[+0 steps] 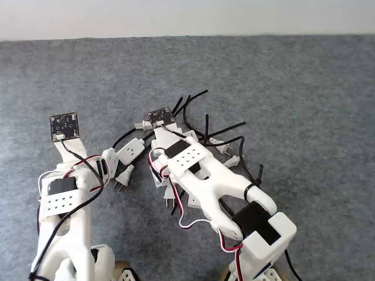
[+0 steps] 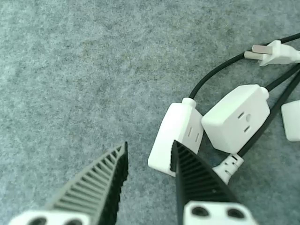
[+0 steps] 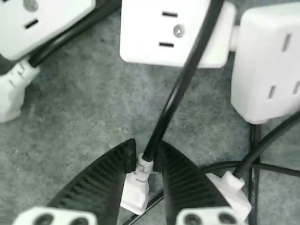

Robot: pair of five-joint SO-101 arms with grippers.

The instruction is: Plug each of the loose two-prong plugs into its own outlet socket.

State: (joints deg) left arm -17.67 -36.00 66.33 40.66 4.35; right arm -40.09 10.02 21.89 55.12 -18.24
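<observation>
Right claw (image 3: 146, 150): clamped tight on a white plug (image 3: 136, 190), pinching it at the cord collar.
Plug axis: in line with the claw, black cord (image 3: 187, 70) leading off its far end.
Square socket (image 3: 173, 33): dead ahead of the plug, near, slots showing, that cord crossing its face.
Prongs: hidden, cannot tell their heading.
Left claw (image 2: 149, 147): part open, empty, low over the desk (image 1: 304, 88), left of the plug.
Nearer arm: right, I reckon.
</observation>
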